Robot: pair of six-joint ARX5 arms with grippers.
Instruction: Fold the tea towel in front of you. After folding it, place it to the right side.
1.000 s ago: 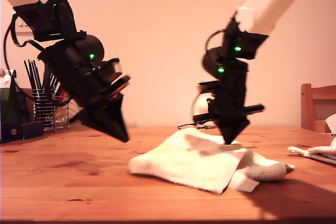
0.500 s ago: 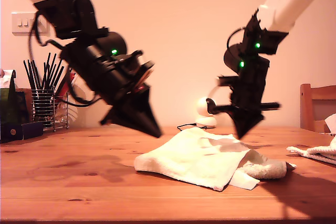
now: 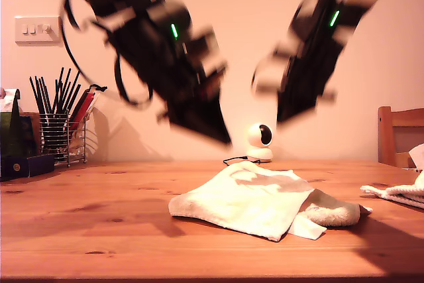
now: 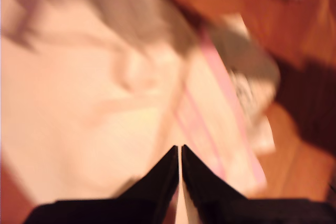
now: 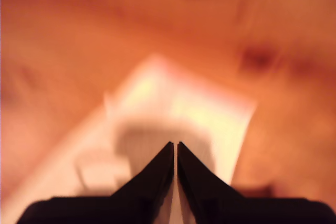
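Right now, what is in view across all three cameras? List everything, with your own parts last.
towel: one, cream, crumpled mid-table, free of both grippers
second cloth: one, white, table edge at the exterior view's right
table: one, brown wood
utensil rack: one, wire, dark sticks in it, exterior view's left
small camera: one, white, behind the towel
wall switch: one, white, on the wall, exterior view's left
chair: one, wooden, exterior view's right
my first gripper: black, shut, above the towel
my second gripper: black, shut, above the towel
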